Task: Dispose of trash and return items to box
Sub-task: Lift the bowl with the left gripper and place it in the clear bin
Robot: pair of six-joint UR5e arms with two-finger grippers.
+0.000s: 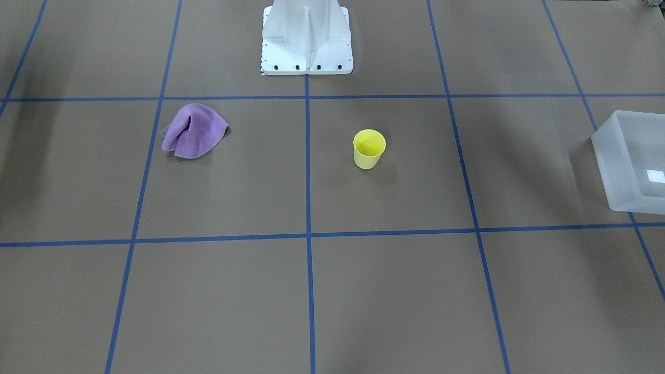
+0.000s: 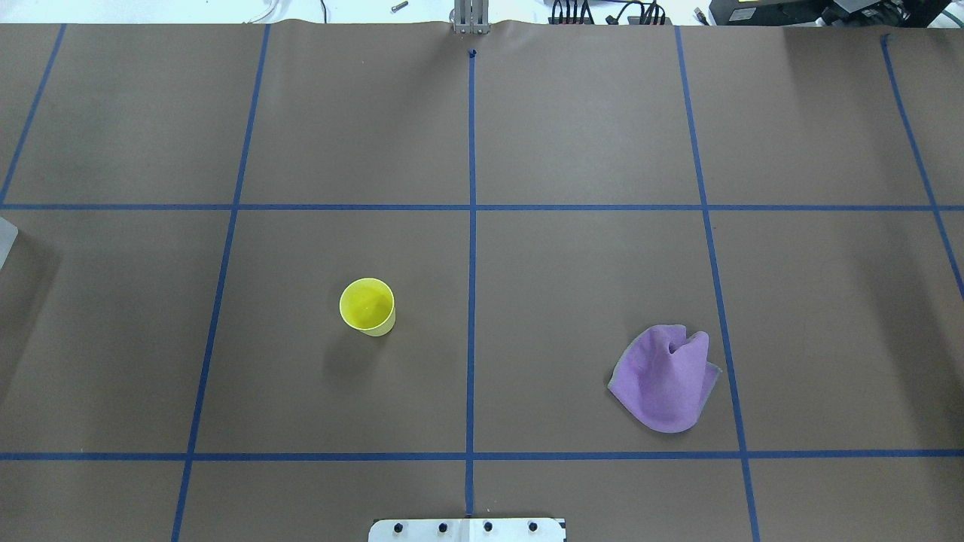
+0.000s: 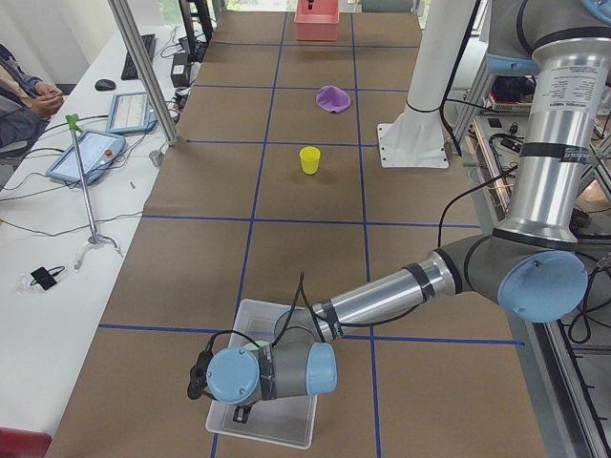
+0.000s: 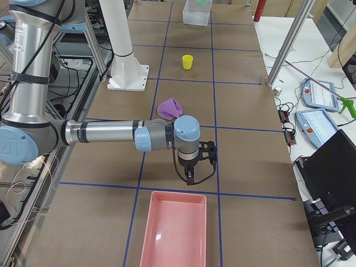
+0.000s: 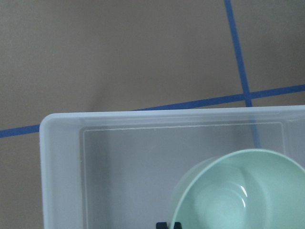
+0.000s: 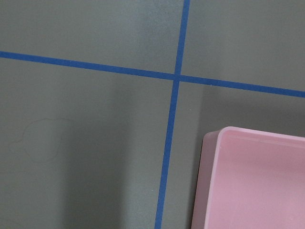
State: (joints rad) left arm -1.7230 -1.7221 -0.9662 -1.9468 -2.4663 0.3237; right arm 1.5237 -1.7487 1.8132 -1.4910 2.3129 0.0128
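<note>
**Hanging over the box, with the left jaws closed on a bowl and the right ones hard to read**

The left gripper (image 5: 169, 225) is far out on the left of the white pedestal (image 1: 306, 36), above the box (image 5: 62, 167). In its wrist view only two dark tips show at the bottom edge, but the jaws are pinching the bowl. The mint-green bowl (image 5: 238, 191) fills that view's lower right, inside the box's outline and cut off by two edges. It hangs above the box's floor, held by the gripper. From the left end of the table (image 1: 389, 291), the near arm's wrist covers most of the box.

The front-facing view crops the box at its right edge, slicing through the small white label (image 1: 655, 176) on its floor. The overhead view catches only a corner sliver.

The yellow cup (image 1: 369, 149) stands upright in front of the pedestal, a little to its left side, well apart from the box. A crumpled purple cloth (image 1: 193, 130) lies in front of the pedestal on its right side.

The right gripper (image 4: 190, 178) hangs far out on the pedestal's right, near the closer end of a pink tray (image 4: 172, 233). It shows only from the side, and its own wrist view shows no fingers, so I cannot tell how its jaws stand.
</note>
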